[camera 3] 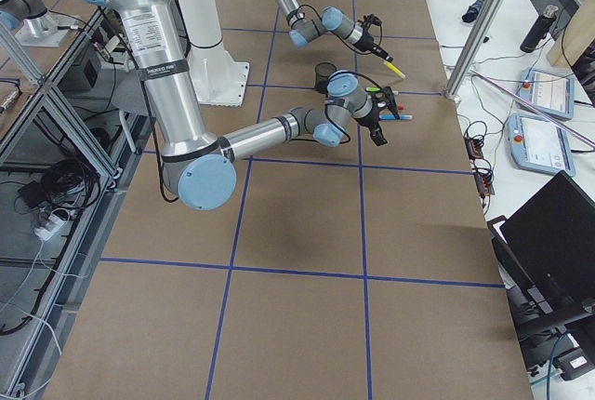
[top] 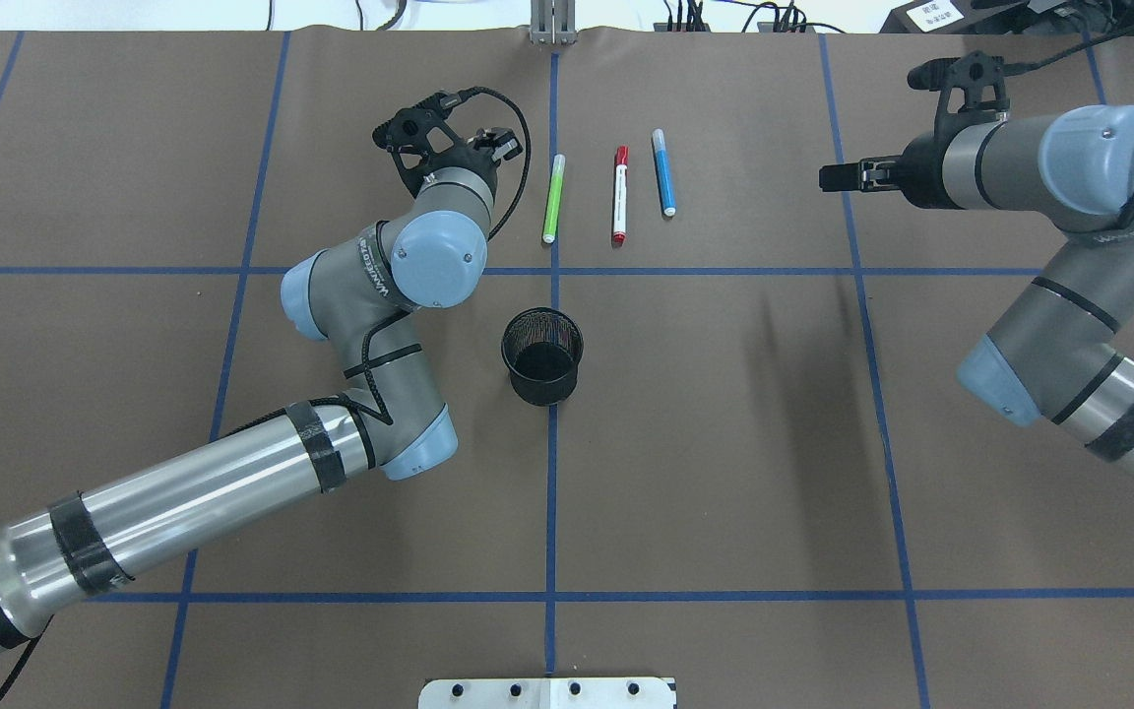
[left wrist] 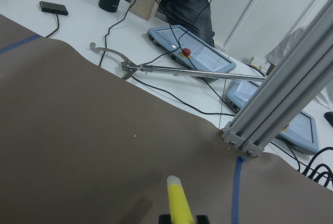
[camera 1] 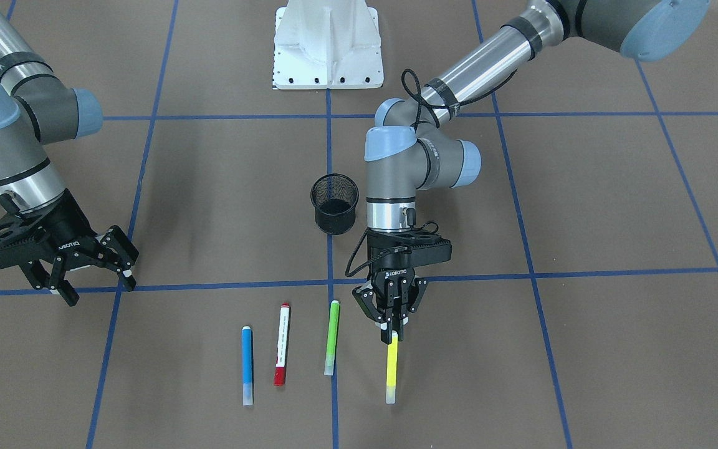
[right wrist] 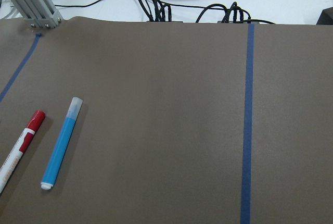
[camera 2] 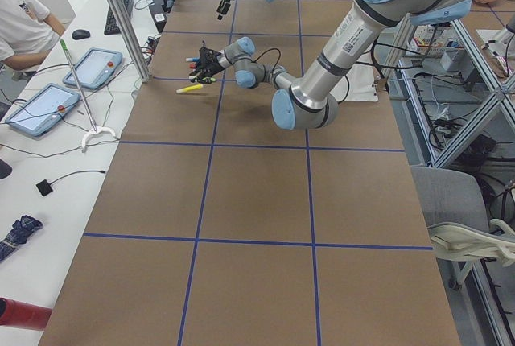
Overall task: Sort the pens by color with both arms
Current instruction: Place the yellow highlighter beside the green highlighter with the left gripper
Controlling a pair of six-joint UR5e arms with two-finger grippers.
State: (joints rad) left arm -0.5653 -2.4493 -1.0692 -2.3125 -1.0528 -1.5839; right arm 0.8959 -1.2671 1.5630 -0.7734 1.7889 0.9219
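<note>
My left gripper (camera 1: 396, 332) is shut on the near end of the yellow pen (camera 1: 391, 368), which sticks out from the fingers just above the table. The left wrist view shows that pen (left wrist: 179, 199) between the fingertips. The lime green pen (camera 1: 332, 337), the white pen with red cap (camera 1: 282, 344) and the blue pen (camera 1: 247, 365) lie side by side on the brown table. My right gripper (camera 1: 100, 290) is open and empty, off to the side of the blue pen. The right wrist view shows the blue pen (right wrist: 61, 143) and the red-capped pen (right wrist: 21, 146). The yellow pen is hidden in the overhead view.
A black mesh cup (camera 1: 334, 202) stands upright mid-table, between the pens and the white pedestal base (camera 1: 328, 50). An aluminium post (left wrist: 281, 109) and control tablets stand beyond the table's far edge. Blue tape lines grid the table.
</note>
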